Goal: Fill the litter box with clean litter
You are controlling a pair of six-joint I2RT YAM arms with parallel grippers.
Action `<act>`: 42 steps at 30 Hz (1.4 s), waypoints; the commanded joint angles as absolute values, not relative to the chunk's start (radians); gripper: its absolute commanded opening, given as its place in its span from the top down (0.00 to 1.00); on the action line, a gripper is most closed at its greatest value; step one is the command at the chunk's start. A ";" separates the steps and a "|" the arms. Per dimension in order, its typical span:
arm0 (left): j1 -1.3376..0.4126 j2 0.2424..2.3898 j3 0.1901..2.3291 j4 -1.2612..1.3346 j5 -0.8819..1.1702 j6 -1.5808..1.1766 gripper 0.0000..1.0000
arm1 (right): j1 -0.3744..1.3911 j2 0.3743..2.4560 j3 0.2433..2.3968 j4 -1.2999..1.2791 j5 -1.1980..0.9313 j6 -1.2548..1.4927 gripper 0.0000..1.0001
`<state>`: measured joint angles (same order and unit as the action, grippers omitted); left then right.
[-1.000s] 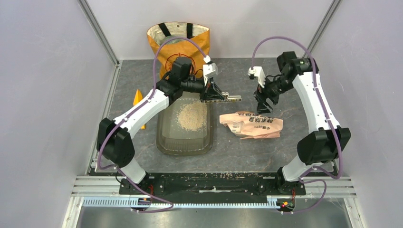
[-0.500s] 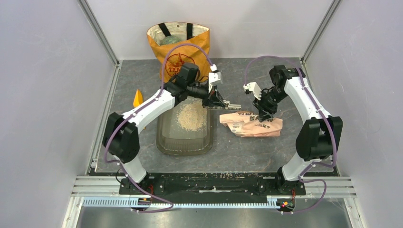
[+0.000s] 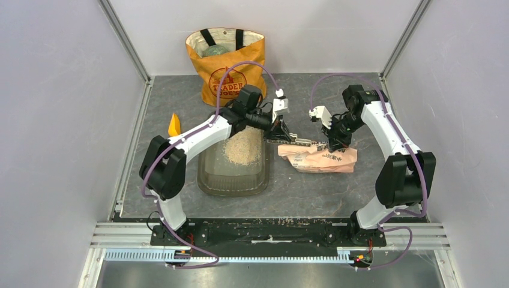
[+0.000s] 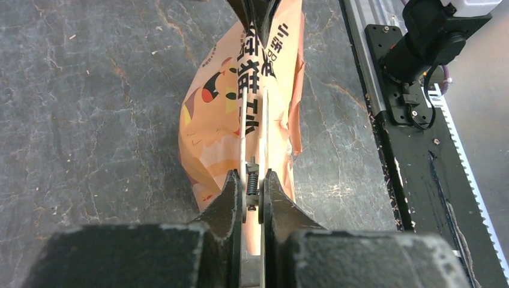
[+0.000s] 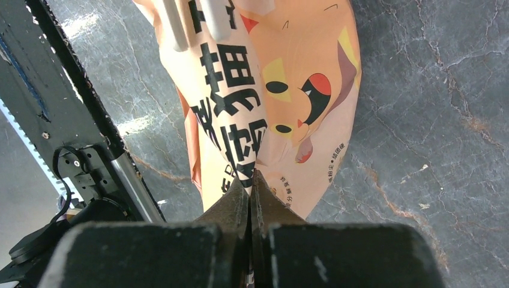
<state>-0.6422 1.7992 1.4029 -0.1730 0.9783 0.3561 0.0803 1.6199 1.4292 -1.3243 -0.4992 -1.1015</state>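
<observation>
The shallow, translucent grey-olive plastic litter box point(image 3: 233, 177) is set left of centre on the dark grey stone-patterned table point(image 3: 336, 192). A loose beige heap of clean litter point(image 3: 242, 147) is held in its far half. Just right of the box, a crinkled pinkish-tan printed bag point(image 3: 318, 161) is laid on the table, and its raised fold is pinched in the closed jaws of the right gripper point(image 3: 334, 144). A long thin whitish clip point(image 3: 297, 143) is clamped in the narrow jaws of the left gripper point(image 3: 282, 133) and is stretched above the bag's far edge. An orange fabric tote bag point(image 3: 225, 66) is stood at the far wall, and an orange plastic scoop point(image 3: 174, 125) is seen left of the box.
</observation>
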 commanded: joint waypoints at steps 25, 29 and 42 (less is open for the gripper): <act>-0.707 1.837 1.408 -0.187 0.944 0.406 0.52 | 0.070 1.579 1.460 -1.341 -0.515 -1.150 1.00; -0.707 1.804 1.413 -0.174 0.937 0.383 0.47 | 0.070 1.574 1.456 -1.350 -0.517 -1.161 1.00; -0.715 1.831 1.477 -0.079 0.898 0.301 0.42 | 0.070 1.571 1.451 -1.358 -0.518 -1.163 1.00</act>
